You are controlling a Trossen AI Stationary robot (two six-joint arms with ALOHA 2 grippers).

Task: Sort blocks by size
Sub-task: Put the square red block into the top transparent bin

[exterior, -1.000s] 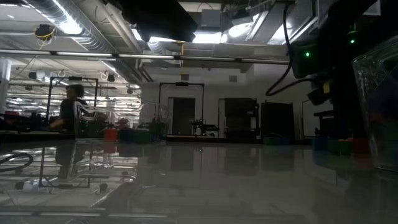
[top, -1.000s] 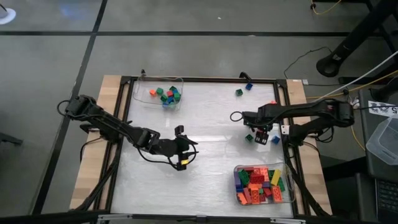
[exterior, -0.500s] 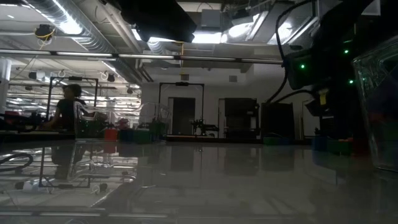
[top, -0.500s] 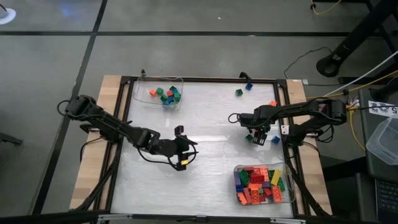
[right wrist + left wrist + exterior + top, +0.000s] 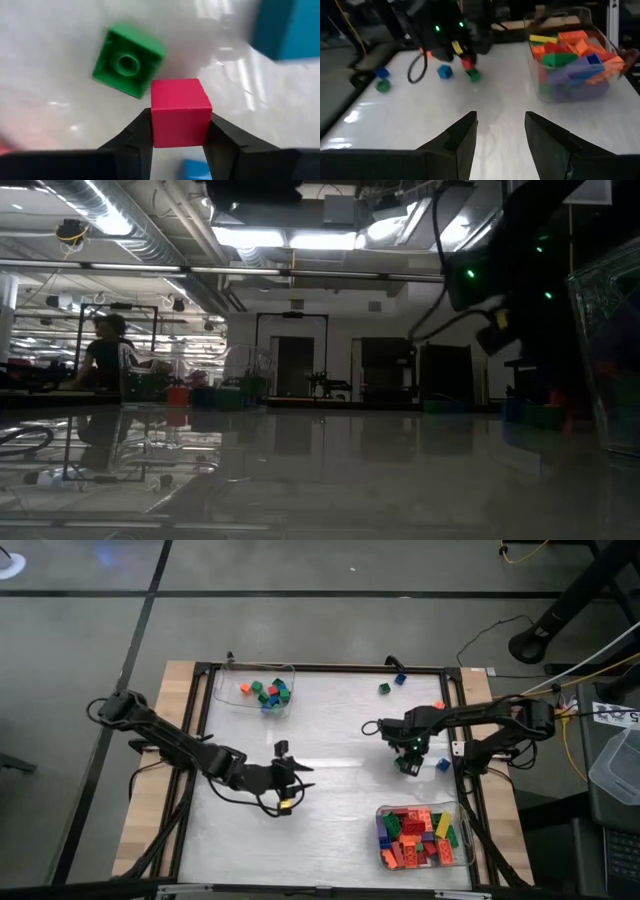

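My right gripper [image 5: 408, 756] points down near the table's right edge, shut on a small red cube block [image 5: 180, 112]. A green block [image 5: 129, 61] lies on the table just beside it, and blue blocks [image 5: 287, 27] lie close by. The left wrist view shows the same group from afar: the red block [image 5: 466, 62], the green block [image 5: 474, 75] and a blue block [image 5: 444, 71]. My left gripper [image 5: 282, 780] hovers open over the middle of the table, with nothing between its fingers [image 5: 465, 135]. My right gripper pinches the red cube by two opposite side faces [image 5: 156, 117], one finger on each. The fingers [image 5: 222, 137] come from above, pointing down. The cube sits level in the hold. Whether it still rests on the table I cannot tell.
A clear tray [image 5: 290, 690] with small cubes stands at the far left. Another clear tray [image 5: 468, 840], full of longer bricks, stands at the near right. Loose green [image 5: 383, 688], blue [image 5: 400, 679] and orange [image 5: 438, 706] blocks lie at the far right. A person sits in the room beyond.
My right gripper has shifted a little toward the table's left, staying over the red and green blocks. My left gripper has risen a little, with its fingers still apart.
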